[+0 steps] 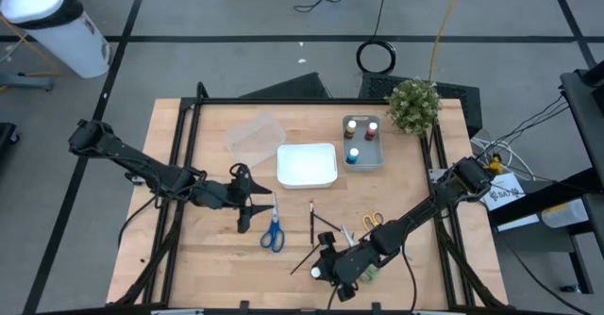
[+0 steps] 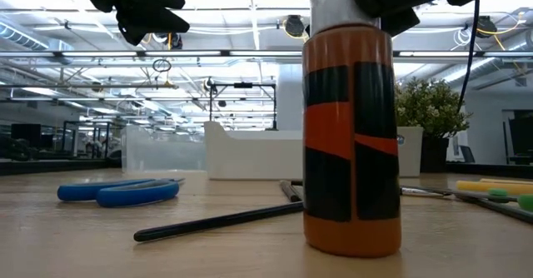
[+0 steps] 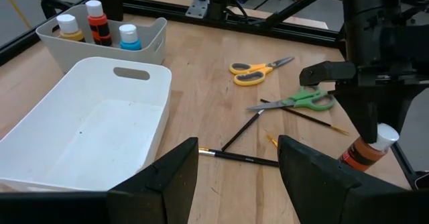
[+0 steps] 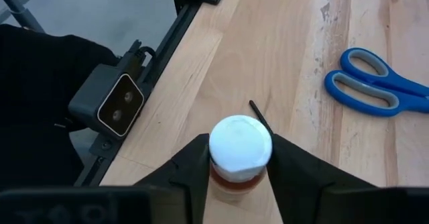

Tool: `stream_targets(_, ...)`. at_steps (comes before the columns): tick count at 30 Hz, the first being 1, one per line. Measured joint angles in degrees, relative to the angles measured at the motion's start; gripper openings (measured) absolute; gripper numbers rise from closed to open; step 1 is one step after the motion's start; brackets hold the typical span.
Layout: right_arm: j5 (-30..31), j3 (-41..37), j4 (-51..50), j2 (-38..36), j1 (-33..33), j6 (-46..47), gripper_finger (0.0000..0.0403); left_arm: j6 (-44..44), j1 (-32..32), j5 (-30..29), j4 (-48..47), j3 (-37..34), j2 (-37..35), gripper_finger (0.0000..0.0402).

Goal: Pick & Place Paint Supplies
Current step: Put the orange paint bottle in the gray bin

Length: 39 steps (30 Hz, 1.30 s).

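I close right gripper point(image 4: 240, 158) on white-capped orange paint bottle point(image 2: 351, 136), centre frame: light, rigid, slick; neck grip best; left gripper point(image 3: 238, 177) open

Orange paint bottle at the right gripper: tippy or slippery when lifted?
Probably tippy: the orange paint bottle stands tall and narrow on the table. Its smooth, glossy sides may slip, so the right gripper, whose fingers flank the white cap, likely needs a firm squeeze. If knocked over, the round body would probably roll.
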Motion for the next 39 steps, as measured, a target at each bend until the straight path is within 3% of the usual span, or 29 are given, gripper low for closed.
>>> stream_targets(4, -0.1, 0.0, -0.5, -0.7, -0.1, -0.9, 0.0104, 0.0, 0.0, 0.0, 0.0, 0.0, 0.0, 0.0214)
stream_targets(13, 0.9, -0.1, -9.4, -11.0, 0.2, 1.9, 0.0116, -0.2, 0.0, 0.0, 0.0, 0.0, 0.0, 0.0214)
stream_targets(23, 20.3, 0.0, -29.1, -25.7, -0.9, 5.7, 0.0105, -0.2, 0.0, 0.0, 0.0, 0.0, 0.0, 0.0214)
stream_targets(32, 41.9, -1.0, -50.9, -36.8, -3.1, 21.7, 0.0103, -0.2, 0.0, 0.0, 0.0, 0.0, 0.0, 0.0214)
stream_targets(39, 45.0, -12.5, -50.6, -47.7, -11.6, 27.1, 0.0103, 0.1, 0.0, -0.4, 0.0, 0.0, 0.0, 0.0214)
